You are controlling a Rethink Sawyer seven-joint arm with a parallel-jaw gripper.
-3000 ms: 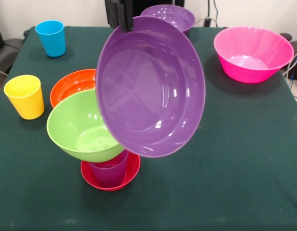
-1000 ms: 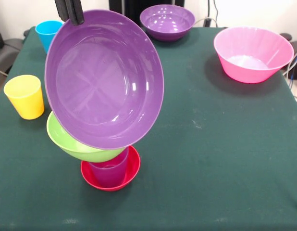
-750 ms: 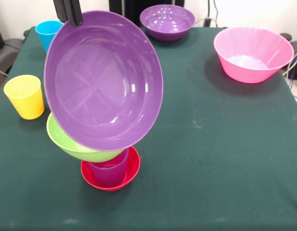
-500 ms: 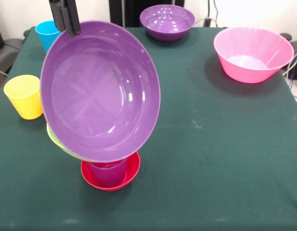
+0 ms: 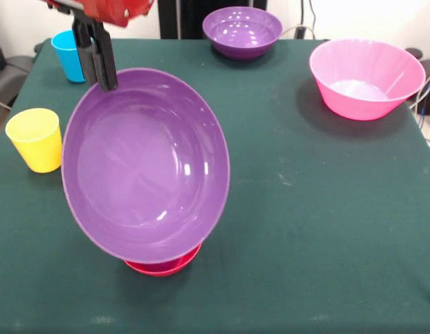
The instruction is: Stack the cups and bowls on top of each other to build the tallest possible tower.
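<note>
A large purple bowl hangs tilted toward the camera, held by its upper rim in my gripper, which is shut on it. It covers the tower beneath; only a sliver of the red bowl shows under its lower edge. The green bowl and purple cup of the stack are hidden. A yellow cup stands at the left, and a blue cup at the far left behind the gripper. A second purple bowl sits at the back, with a big pink bowl at the right.
The green tablecloth covers the table; its right edge runs past the pink bowl and cables show beyond it. A black post stands behind the table at the top.
The gripper has come down with the big purple bowl, which now hides the green bowl and purple cup. Over three seconds it moved from the centre to the left.
</note>
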